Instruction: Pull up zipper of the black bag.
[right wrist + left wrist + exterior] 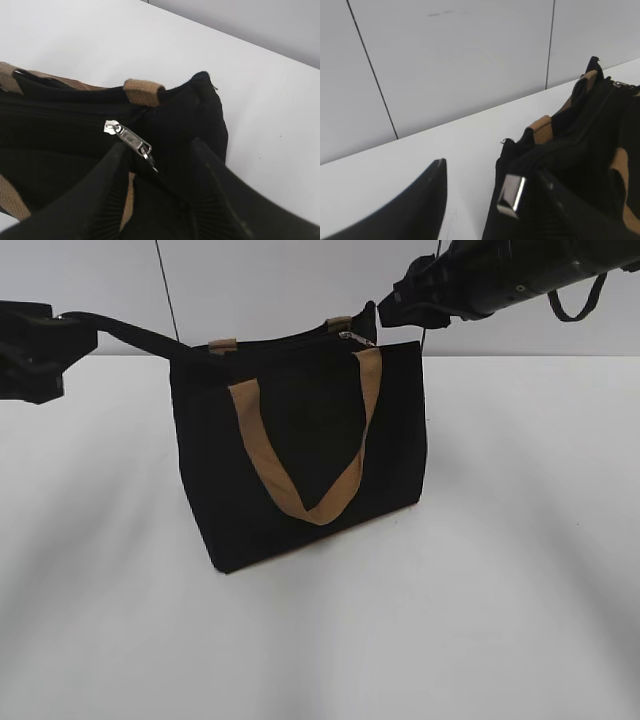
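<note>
The left gripper (40,350) sits at the far left of the exterior view, level with the bag's top. From it a black strap (135,335) runs taut to the right, to the bag's (300,470) near top corner. In the left wrist view its fingers (420,210) stand apart, and black fabric with a small metal clip (511,195) lies against the right-hand finger; whether they pinch that fabric cannot be told.

To its right the bag stands upright on the white table (500,620), a tan handle (310,460) hanging down its front face. The zipper (75,120) runs along the top edge.

Rightmost, the right gripper (395,305) hovers just above the bag's right top corner. In the right wrist view its fingers (107,195) are spread, with the silver pull (131,139) lying just ahead of the gap between them, at the right end of the track, beside a tan tab (144,91). The fingers do not appear to clamp the pull.
</note>
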You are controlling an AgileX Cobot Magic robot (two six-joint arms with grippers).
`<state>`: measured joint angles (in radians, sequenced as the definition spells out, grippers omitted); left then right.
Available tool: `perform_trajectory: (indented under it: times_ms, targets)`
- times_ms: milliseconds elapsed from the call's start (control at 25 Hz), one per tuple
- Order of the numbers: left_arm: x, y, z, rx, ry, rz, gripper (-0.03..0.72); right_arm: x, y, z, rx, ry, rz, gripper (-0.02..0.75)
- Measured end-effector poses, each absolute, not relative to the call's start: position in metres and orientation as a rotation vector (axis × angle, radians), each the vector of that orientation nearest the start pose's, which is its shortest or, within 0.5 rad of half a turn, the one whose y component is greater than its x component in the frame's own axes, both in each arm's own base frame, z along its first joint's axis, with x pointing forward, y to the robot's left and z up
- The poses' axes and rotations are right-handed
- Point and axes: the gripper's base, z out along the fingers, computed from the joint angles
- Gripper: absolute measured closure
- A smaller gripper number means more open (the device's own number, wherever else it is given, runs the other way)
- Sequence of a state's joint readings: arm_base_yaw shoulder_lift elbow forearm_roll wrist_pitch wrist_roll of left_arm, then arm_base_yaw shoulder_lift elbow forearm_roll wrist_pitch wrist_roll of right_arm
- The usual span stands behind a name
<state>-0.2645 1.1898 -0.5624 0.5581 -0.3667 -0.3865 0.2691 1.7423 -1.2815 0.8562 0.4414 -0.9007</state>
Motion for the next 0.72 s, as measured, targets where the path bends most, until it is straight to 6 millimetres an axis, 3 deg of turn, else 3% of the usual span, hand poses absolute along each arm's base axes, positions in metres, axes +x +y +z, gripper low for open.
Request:
perform_trajectory:
  times_ms: [280, 520, 720]
  targets:
    - [0.226, -0.072, 0.272, 0.385, 1.807, -0.242, 0.208, 0.367, 0.133, 0.278, -0.62, 2.157, 0.46, 0.411]
    - [0.224, -0.068, 0.265, 0.328, 1.999, -0.171, 0.195, 0.36, 0.131, 0.292, -0.641, 2.12, 0.444, 0.38]
    - [0.224, -0.072, 0.275, 0.276, 2.149, -0.129, 0.194, 0.356, 0.13, 0.298, -0.672, 2.113, 0.44, 0.379]
